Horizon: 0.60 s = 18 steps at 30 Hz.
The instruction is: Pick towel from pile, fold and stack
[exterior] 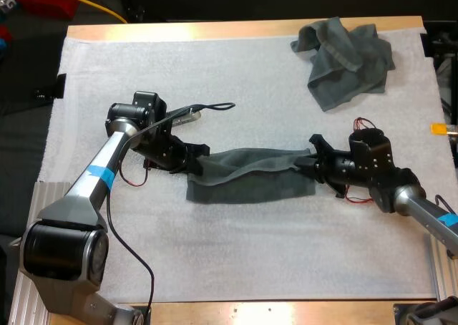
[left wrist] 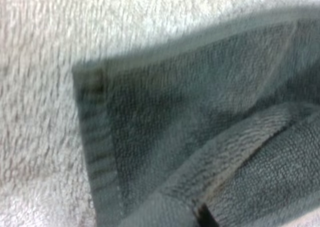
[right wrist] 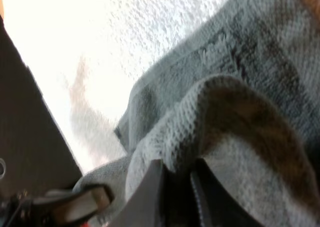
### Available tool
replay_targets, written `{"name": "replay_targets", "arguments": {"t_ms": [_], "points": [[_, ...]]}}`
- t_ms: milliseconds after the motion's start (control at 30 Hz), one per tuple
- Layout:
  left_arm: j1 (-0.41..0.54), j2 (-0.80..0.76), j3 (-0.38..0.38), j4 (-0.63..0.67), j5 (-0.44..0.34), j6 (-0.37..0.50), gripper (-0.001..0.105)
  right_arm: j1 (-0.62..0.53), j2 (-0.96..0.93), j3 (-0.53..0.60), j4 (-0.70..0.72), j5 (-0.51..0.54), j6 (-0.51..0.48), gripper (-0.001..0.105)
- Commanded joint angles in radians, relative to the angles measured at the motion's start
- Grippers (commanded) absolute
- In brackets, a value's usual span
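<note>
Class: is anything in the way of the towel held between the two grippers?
Nothing visible. The left gripper and right gripper grip the towel at its ends; bare mat surrounds it, and the crumpled towel lies apart.

We note wooden table (exterior: 236,30) w/ white mat (exterior: 236,246) covering most of its top. On mat, far-right corner: crumpled towel (exterior: 347,60), dark grey-green. Mid mat: second towel (exterior: 250,178), stretched left-right, upper layer doubled over lower.

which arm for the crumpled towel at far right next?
Right: the crumpled dark grey-green towel lies on the right gripper's side; the left gripper is farther. Both hold the half-folded grey-green towel.
</note>
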Motion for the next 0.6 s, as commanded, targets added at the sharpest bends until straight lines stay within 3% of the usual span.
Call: {"name": "replay_targets", "arguments": {"t_ms": [0,367,467,567], "points": [[0.001,-0.002,-0.007,-0.009,0.007,-0.009,0.0,-0.005,-0.001,-0.009,0.0,0.027,0.001,0.001],[0.001,0.003,-0.007,-0.022,0.027,-0.014,0.001,-0.005,-0.001,-0.009,0.0,0.054,0.01,0.001],[0.001,0.003,-0.007,-0.026,0.087,-0.014,0.012,-0.005,-0.001,-0.009,0.0,0.049,0.01,0.001],[0.001,0.003,-0.007,-0.028,0.139,-0.014,0.035,-0.005,-0.001,-0.009,0.0,0.043,0.01,0.003]]}}
